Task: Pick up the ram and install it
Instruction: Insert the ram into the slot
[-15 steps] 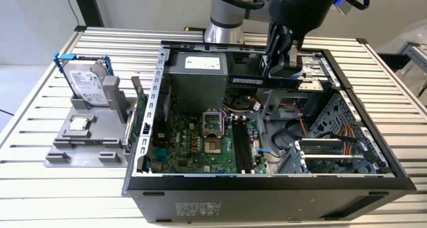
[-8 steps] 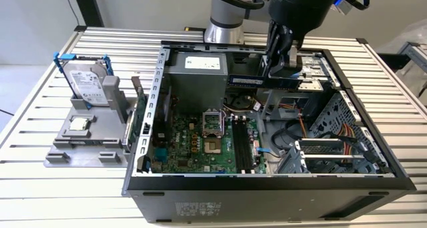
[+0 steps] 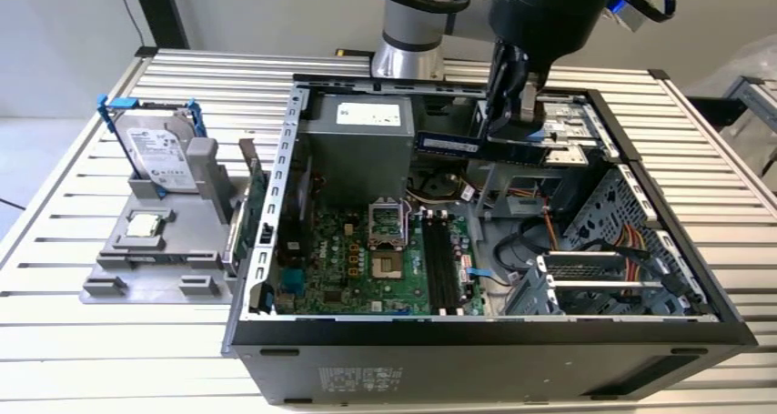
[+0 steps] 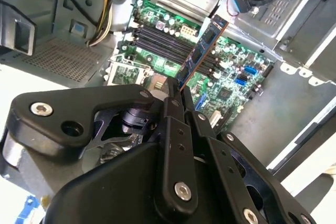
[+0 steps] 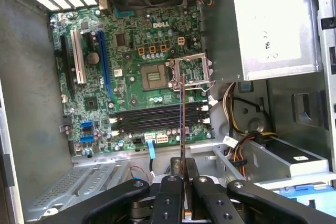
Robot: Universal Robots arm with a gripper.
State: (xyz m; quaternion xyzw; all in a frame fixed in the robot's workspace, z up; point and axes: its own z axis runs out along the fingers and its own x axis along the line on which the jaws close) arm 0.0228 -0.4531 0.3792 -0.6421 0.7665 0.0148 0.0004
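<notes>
Close in, in both wrist views, the claw (image 5: 184, 178) is pressed together on the ram (image 5: 182, 124), pinching the thin stick nearer its middle so that it juts out on both sides of the fingers (image 4: 172, 94), edge-on to the first wrist view. In the exterior view the claw (image 3: 516, 123) hangs above the back of the open computer case (image 3: 486, 328), and the ram (image 3: 474, 146) is carried level in the air, well clear of the board and touching nothing but the claw. Below it lies the green motherboard (image 5: 126, 51), with the black memory slots (image 5: 157, 119) side by side just beside the bare processor socket (image 5: 156, 77). Here is the thing to watch: the stick looks to lie crosswise to those slots, so a clean seating would call for bringing its long edge parallel to one slot, centring it between the end clips, and pressing straight down with an even, firm pinch so the thin board neither tilts nor bows. The loose cables (image 5: 241, 145) near the drive bay deserve a margin. Farther off, outside the case on the slatted surface (image 3: 122, 359), a grey holder (image 3: 158, 259) carries the hard drive (image 3: 158, 150) upright and the small processor chip (image 3: 146, 223), both untouched.
</notes>
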